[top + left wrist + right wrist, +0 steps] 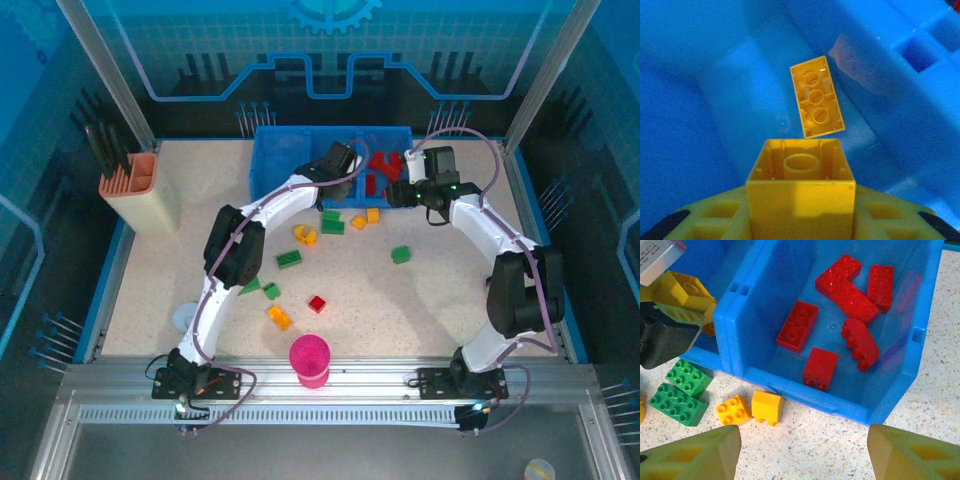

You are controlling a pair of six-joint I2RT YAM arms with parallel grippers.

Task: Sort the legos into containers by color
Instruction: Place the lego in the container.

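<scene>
Left gripper [800, 220] is clamped on a yellow brick [800, 175] (hollow underside toward the wrist camera) over a compartment of the blue tray [790, 380]. Just ahead of its fingertips a second yellow brick [817, 97] lies upside-down on the floor. Right gripper [802, 455] hangs spread wide above the table. Ahead of it, red bricks [797, 326] lie in the neighbouring compartment, and green bricks [687, 377] sit ahead-left, outside the wall.

Two arms [230, 250], one tray [268, 152], one pink cup [310, 360]
</scene>
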